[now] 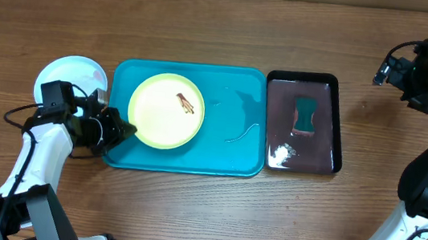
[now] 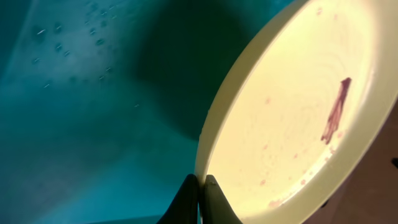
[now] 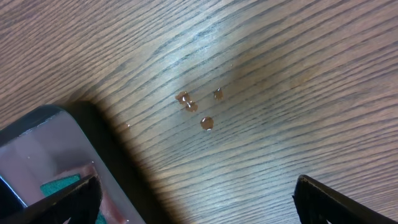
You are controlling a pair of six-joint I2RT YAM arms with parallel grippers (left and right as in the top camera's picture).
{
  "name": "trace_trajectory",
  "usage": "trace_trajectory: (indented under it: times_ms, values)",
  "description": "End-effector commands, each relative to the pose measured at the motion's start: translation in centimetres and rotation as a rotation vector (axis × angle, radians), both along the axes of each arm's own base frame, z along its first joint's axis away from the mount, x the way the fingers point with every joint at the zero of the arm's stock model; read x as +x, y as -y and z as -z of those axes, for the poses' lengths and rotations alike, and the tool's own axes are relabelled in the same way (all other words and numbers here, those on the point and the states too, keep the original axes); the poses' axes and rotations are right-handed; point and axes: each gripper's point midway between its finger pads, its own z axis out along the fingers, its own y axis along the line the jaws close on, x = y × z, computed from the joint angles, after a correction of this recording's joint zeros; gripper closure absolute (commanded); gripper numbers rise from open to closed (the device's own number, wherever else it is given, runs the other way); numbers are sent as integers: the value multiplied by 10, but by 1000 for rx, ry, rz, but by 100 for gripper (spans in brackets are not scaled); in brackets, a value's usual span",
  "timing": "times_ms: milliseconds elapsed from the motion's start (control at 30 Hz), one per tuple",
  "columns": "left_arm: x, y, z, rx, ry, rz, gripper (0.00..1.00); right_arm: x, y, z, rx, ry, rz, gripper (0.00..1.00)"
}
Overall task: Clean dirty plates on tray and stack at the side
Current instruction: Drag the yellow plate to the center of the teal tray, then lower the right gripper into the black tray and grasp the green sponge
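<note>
My left gripper [image 1: 125, 132] pinches yellow-green plate [image 1: 158, 118] rim, likely to lift it off tray [image 1: 217, 162]; right gripper [image 3: 196, 193] wide, idle

No text, label, brand, number or sign can be read in any view.
</note>
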Motion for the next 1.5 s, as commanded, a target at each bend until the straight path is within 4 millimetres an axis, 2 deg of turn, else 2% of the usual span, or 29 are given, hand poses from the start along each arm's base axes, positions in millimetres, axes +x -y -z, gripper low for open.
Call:
trace_trajectory:
  times_ms: [0,133,300,467,800,967,1033,1200,1300,1400,1467]
  values:
    - [9,21,-15,-83,69,49,96,4,1,-21,-10,57,2,0]
    - [17,31,-17,-64,105,84,96,4,1,-21,-10,57,2,0]
    - [25,35,-9,13,79,46,96,4,1,-21,-10,57,2,0]
    - [33,52,-13,9,107,66,96,4,1,-21,-10,57,2,0]
    - [35,64,1,127,78,84,96,4,1,-21,-10,57,2,0]
    - [35,66,1,140,84,91,96,32,7,-29,-30,177,-1,0]
    - [34,63,4,159,73,83,96,40,-3,-33,24,218,-18,0]
    - [30,59,8,179,48,75,96,42,-46,-45,266,262,-98,0]
    - [30,59,8,179,48,75,96,36,-80,-59,439,308,-247,0]
    - [29,59,8,178,43,74,96,31,-98,-70,562,320,-264,0]
    - [27,59,9,176,31,72,96,19,-114,-79,682,285,-246,0]
